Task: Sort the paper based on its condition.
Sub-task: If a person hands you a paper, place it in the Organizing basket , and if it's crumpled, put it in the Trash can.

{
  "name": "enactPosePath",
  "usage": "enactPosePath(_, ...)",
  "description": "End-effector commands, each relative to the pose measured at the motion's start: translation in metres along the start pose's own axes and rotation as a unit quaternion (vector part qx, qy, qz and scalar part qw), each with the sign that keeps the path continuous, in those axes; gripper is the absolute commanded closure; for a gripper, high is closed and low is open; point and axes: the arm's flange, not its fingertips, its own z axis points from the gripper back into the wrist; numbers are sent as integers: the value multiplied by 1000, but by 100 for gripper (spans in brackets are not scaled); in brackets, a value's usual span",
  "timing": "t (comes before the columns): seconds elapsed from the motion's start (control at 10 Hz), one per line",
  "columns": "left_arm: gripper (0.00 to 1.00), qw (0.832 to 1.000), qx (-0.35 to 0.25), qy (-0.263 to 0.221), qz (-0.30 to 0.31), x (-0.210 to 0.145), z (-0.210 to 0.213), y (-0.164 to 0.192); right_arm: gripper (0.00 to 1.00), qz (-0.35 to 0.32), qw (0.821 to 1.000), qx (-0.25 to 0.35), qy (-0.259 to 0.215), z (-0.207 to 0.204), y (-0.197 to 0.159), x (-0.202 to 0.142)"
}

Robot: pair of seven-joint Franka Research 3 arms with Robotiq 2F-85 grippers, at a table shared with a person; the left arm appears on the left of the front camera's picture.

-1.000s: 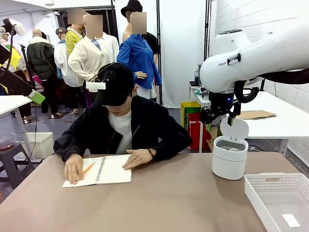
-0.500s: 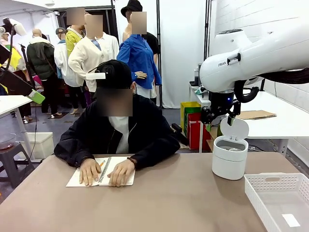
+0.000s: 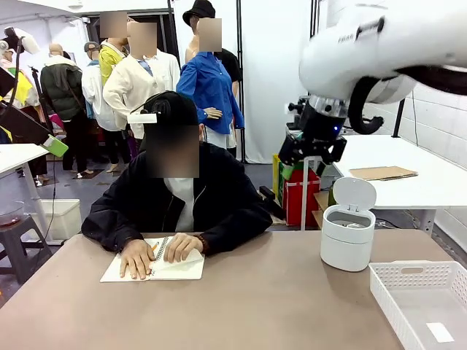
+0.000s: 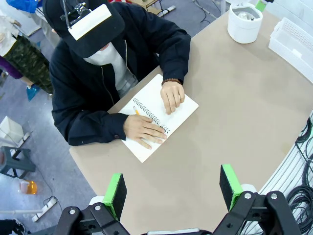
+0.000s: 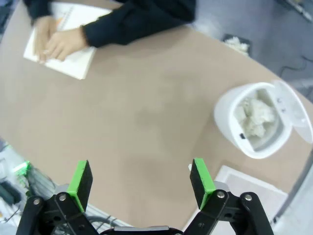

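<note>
Sorting looks partly done, by my judgement: the paper lies crumpled inside the open bin at the right of the right wrist view; the person is busy at the notebook mid-frame in the left wrist view, so further sheets may be left. Counted: one table; one tray, lower right of the front view; one notebook; one bin; two grippers, left gripper and right gripper, both empty, jaws spread wide, bottom of their views; crumpled wads, at least one, not separable; one flat slip in the tray.
</note>
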Motion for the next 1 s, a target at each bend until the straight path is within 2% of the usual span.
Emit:
enactPosePath(0.0, 0, 1000, 1, 1, 0, 0, 0, 0, 0, 38, 997, 64, 3, 16, 8, -2)
enactPosePath(0.1, 0, 1000, 1, 1, 0, 0, 0, 0, 0, 67, 994, 85, -12, 31, 23, -4)
enactPosePath(0.3, 0, 1000, 1, 1, 0, 0, 0, 0, 0, 95, 989, 85, -76, 66, 46, -11)
enactPosePath(0.4, 0, 1000, 1, 1, 0, 0, 0, 0, 0, 105, 984, 105, -97, 85, 53, -16)
enactPosePath(0.5, 0, 1000, 1, 1, 0, 0, 0, 0, 0, 114, 980, 119, -111, 99, 58, -21)
enactPosePath(0.7, 0, 1000, 1, 1, 0, 0, 0, 0, 0, 125, 979, 123, -107, 115, 65, -21)
enactPosePath(0.9, 0, 1000, 1, 1, 0, 0, 0, 0, 0, 137, 979, 87, -123, 118, 73, -19)
